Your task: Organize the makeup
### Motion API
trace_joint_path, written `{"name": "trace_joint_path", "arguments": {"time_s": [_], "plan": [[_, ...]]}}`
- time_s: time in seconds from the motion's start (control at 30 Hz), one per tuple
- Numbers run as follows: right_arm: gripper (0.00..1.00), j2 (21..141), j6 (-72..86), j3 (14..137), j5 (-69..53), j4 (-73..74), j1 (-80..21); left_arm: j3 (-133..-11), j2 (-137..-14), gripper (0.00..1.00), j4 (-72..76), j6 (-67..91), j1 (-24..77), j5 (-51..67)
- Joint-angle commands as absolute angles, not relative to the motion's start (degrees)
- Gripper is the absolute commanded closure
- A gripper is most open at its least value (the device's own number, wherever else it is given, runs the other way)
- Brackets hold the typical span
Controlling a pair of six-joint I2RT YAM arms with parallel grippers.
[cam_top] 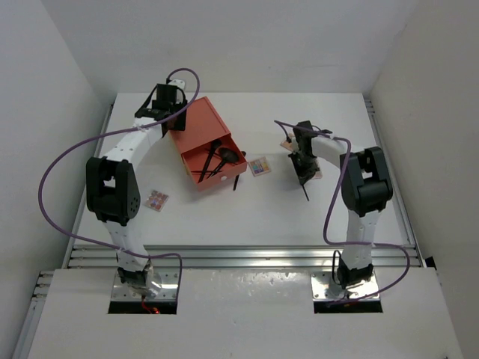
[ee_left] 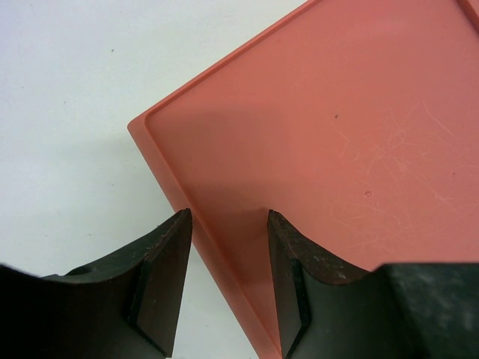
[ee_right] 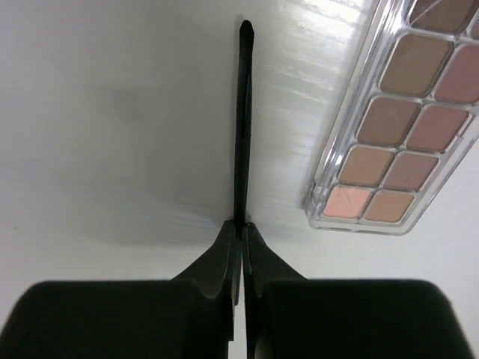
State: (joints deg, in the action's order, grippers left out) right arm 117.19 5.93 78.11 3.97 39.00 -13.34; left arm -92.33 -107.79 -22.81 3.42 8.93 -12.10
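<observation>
Top view: the left gripper point(cam_top: 171, 114) stood at the far-left corner of the orange-red box point(cam_top: 196, 127). Black sticks point(cam_top: 212, 158) lay in its open drawer point(cam_top: 224, 170), and a multicoloured palette point(cam_top: 260, 166) lay just right of it. Left wrist view: the fingers were apart, one on either side of the box's edge. Right wrist view: the right gripper point(ee_right: 242, 228) was clamped on a thin black brush point(ee_right: 243, 112), with the pink-brown palette point(ee_right: 397, 127) just to its right.

A thin black brush point(ee_right: 242, 112) in the right claw point(ee_right: 242, 226), pink-brown palette point(ee_right: 400, 123) just beside
</observation>
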Motion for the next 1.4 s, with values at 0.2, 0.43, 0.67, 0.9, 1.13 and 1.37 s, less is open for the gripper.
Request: {"name": "trace_joint_path", "arguments": {"time_s": [0.2,0.43,0.67,0.9,1.13,1.37], "plan": [[1.00,96.79,-8.93,74.35,4.48,26.47,-19.05,-92.37,-105.73,0.50,-23.91,2.72,8.35,-13.10],[1.00,92.45,-24.59,80.06,-6.85,17.34,-28.03,-92.37,-105.73,0.50,-23.91,2.72,8.35,-13.10],[1.00,102.11,-30.67,88.31,-14.76,12.66,-37.43,-92.37,-105.73,0.50,-23.91,2.20,8.35,-13.62],[1.00,111.26,-36.38,93.95,-15.29,14.50,-41.66,-91.85,-104.68,0.50,-23.91,2.20,8.35,-13.62],[0.75,111.71,-36.48,91.93,-12.84,13.80,-41.75,-91.85,-104.68,0.50,-23.91,2.20,8.35,-13.62],[0.44,110.92,-28.33,93.08,-10.21,9.86,-41.66,-92.37,-105.29,0.50,-23.91,2.20,8.35,-13.62]]}}
